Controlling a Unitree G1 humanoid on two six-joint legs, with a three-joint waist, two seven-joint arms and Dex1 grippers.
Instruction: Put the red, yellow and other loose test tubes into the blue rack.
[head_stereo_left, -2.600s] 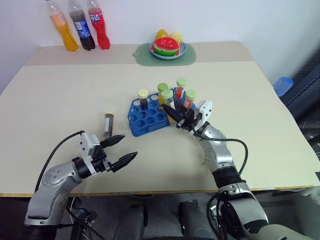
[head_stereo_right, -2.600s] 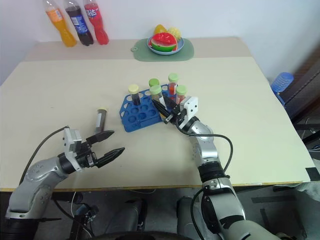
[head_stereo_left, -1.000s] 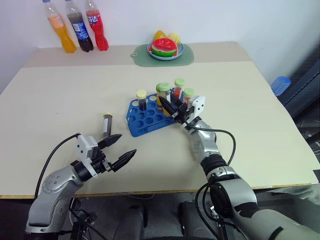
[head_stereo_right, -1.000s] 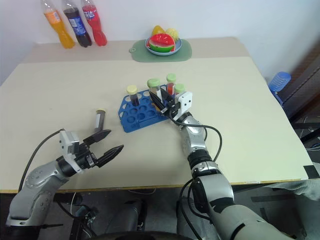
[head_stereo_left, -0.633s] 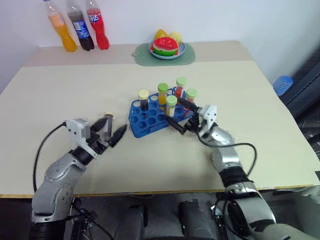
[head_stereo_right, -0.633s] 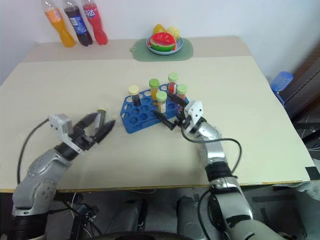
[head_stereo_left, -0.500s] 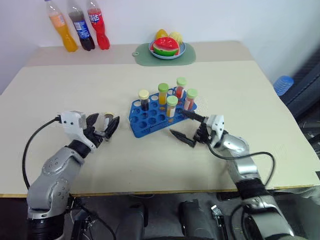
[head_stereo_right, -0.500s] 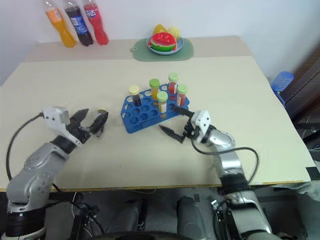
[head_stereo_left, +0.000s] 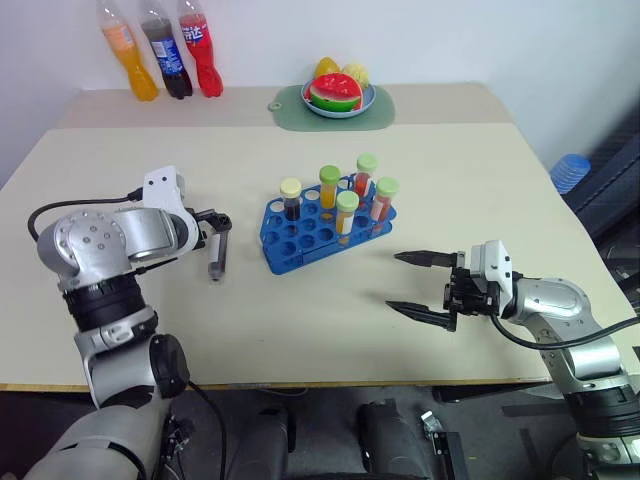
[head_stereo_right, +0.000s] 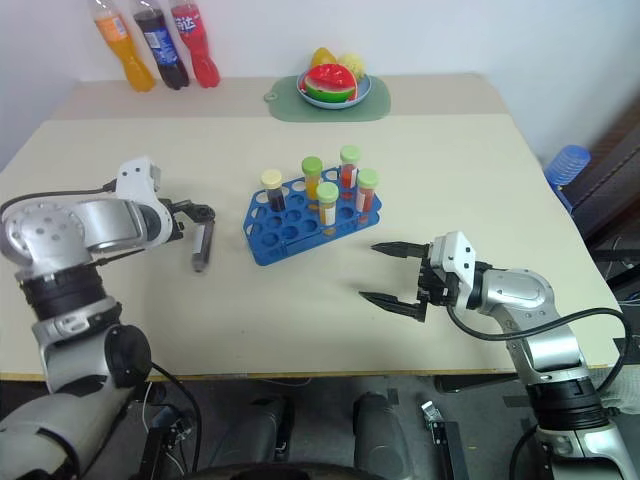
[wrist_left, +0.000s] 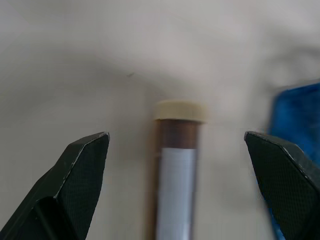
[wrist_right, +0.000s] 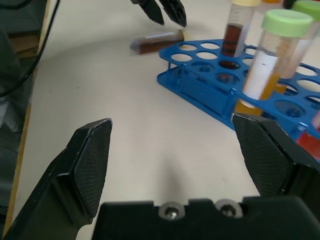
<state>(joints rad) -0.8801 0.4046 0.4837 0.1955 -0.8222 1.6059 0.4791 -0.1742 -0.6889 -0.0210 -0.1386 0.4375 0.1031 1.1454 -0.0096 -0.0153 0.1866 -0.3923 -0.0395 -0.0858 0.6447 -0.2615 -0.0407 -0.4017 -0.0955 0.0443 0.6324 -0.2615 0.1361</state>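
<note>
1. We are working over a pale beige table against a white wall, with three tall soda bottles and a fruit plate on a pale green mat at its far edge.

2. Our right gripper has just let go of the green-capped yellow tube, which is now standing in the bright blue plastic rack, and has pulled back toward the near edge; its jaws are standing wide apart and holding nothing.

3. That is leaving five capped tubes upright in the rack, so we are judging this placement finished.

4. Our left gripper has swung across the table and is now pointing down over the one remaining loose tube, a clear one with dark brown liquid and a pale cap.

5. In the left wrist view this brown tube is lying flat on the table between our wide-open jaws, touched by neither finger, with the rack just beyond one fingertip.

6. So we are reading the last pickup as lined up but not yet closed on.

7. The tube's lower end is cut off in the wrist view, and our left arm is hiding much of the left gripper in the head views.
</note>
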